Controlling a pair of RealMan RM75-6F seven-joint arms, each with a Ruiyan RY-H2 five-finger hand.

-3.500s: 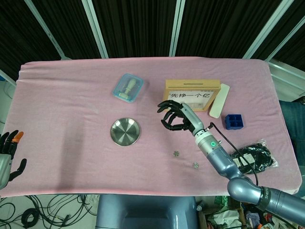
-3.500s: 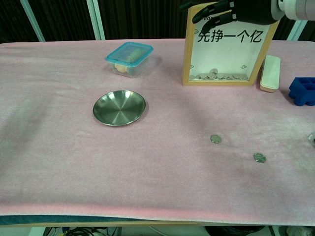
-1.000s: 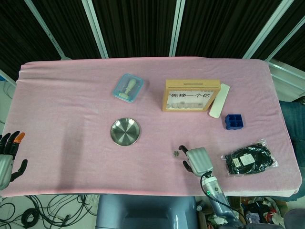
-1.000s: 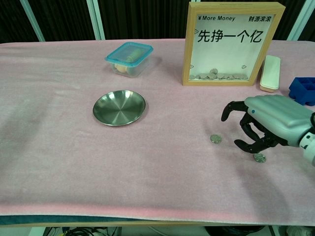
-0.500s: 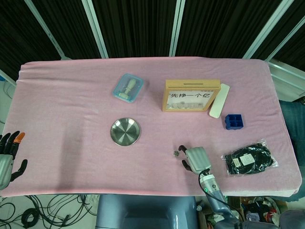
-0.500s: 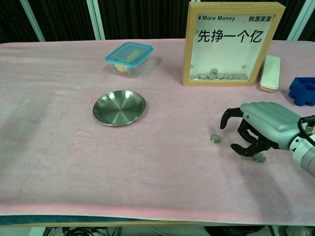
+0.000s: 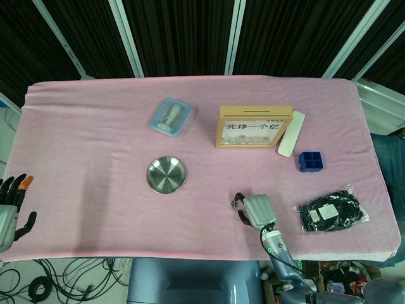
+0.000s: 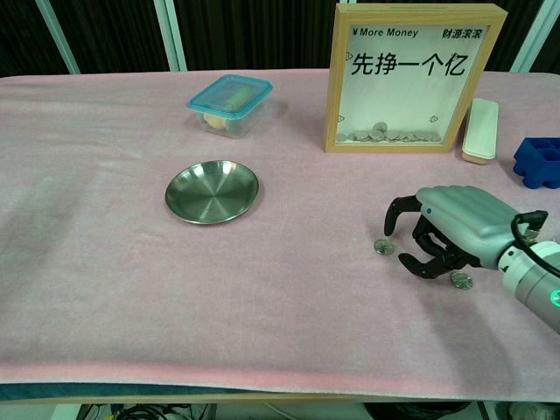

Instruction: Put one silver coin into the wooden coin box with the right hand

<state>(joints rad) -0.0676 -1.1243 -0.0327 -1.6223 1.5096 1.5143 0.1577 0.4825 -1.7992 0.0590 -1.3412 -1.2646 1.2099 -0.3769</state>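
Two silver coins lie on the pink cloth: one just under my right hand's leading fingertip, the other below its palm. In the head view only the left coin shows, at the fingertips. My right hand hovers low over them, palm down, fingers curled but apart, holding nothing. The wooden coin box stands upright at the back, with several coins inside behind its clear front. My left hand rests open at the table's front left corner.
A steel plate lies left of centre, with a teal-lidded container behind it. A white case and a blue block stand right of the box. A black bag lies near the right hand's arm.
The right hand came down from the coin box to the front of the table, then crept left until its fingertips reached the left coin. The left hand stayed still.
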